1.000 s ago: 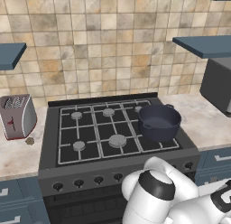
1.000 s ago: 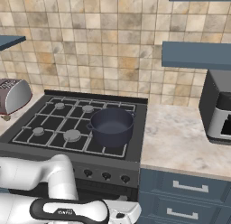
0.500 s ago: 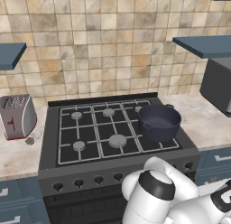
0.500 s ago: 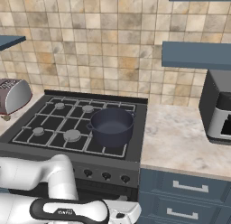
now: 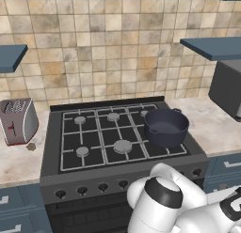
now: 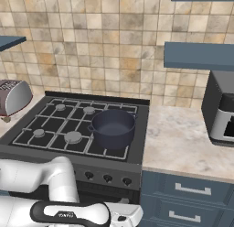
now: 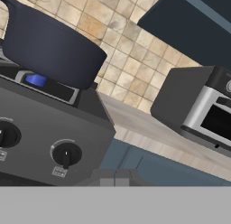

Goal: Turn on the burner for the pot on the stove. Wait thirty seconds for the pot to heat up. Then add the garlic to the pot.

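A: Eyes on the pot (image 5: 165, 128), dark navy, sitting on the front right grate of the stove (image 5: 89, 171). From the right base camera its inside looks bare, just dark floor.

B: And underneath it? In the hand view there's a blue glow (image 7: 36, 80) just below the pot's base, right at the burner.

A: Yes, a small blue patch under the grate. Looks like flame, though the angle is steep.

B: Where's the gripper in all this?

A: Low, down in front of the stove's face, looking up along the panel. The fingertips themselves are visible at the bottom of the hand view, and the jaws are fully closed and nothing is held between them.

B: What's closest to it?

A: 2 dark knobs on the front panel. The right knob (image 7: 66, 155) sits just above the bottom of the hand view, pointer straight down. The left knob (image 7: 6, 135) is cut by the frame edge. I can't tell whether the gripper touches either.

B: So the pot is above and beyond the hand.

A: Up and to the left in the hand view, over the panel's top edge.

B: The garlic?

A: A tiny tan lump (image 5: 31, 146) on the counter (image 5: 19, 164) left of the stove, just beside the silver toaster (image 5: 18, 120), well apart from pot and hand.

B: And on the right?

A: A dark toaster oven (image 6: 220, 107) on the right-hand stretch of counter, under a blue shelf (image 6: 199, 56).
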